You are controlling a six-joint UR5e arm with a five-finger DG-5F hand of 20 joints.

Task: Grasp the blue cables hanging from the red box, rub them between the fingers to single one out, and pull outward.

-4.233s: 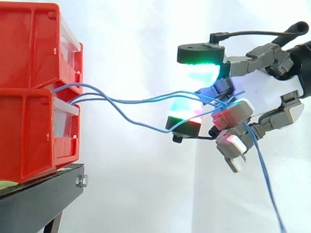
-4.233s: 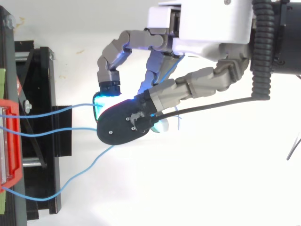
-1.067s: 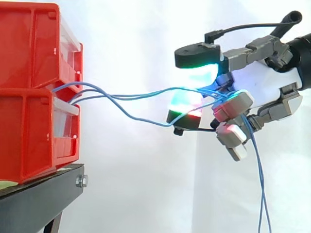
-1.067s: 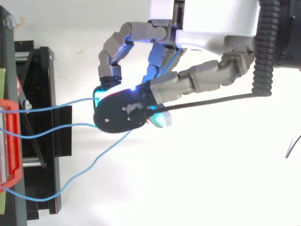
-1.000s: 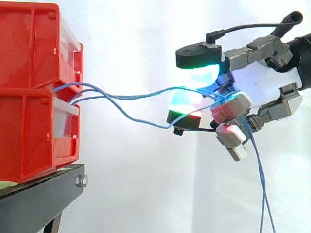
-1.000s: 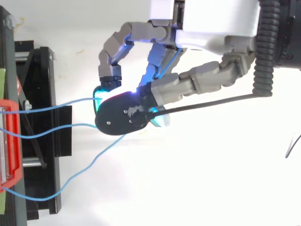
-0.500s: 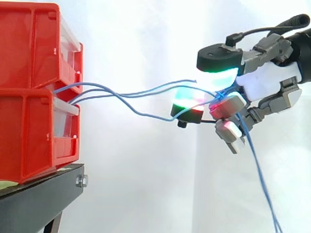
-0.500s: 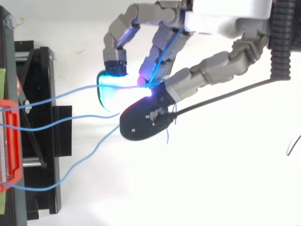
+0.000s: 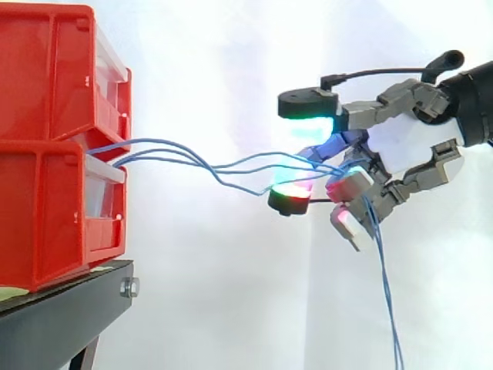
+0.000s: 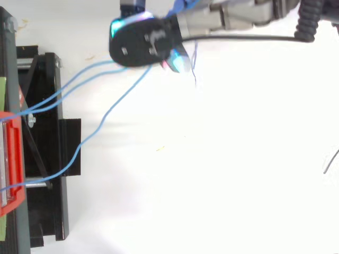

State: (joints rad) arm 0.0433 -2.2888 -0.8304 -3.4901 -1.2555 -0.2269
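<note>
I saw the hand (image 9: 400, 146) out in open air, well apart from the black stand (image 9: 69, 316). Its fingers (image 9: 350, 183) were curled and pinched the blue cables (image 9: 200, 163) between the glowing pads. The cables came out from between the two stacked red boxes (image 9: 46, 193), which sat at the stand's edge. They sagged slightly on the way to the hand and passed through the grip, and their loose ends hung down below the fingers. From above, the cables (image 10: 79, 87) fanned apart toward the boxes.
</note>
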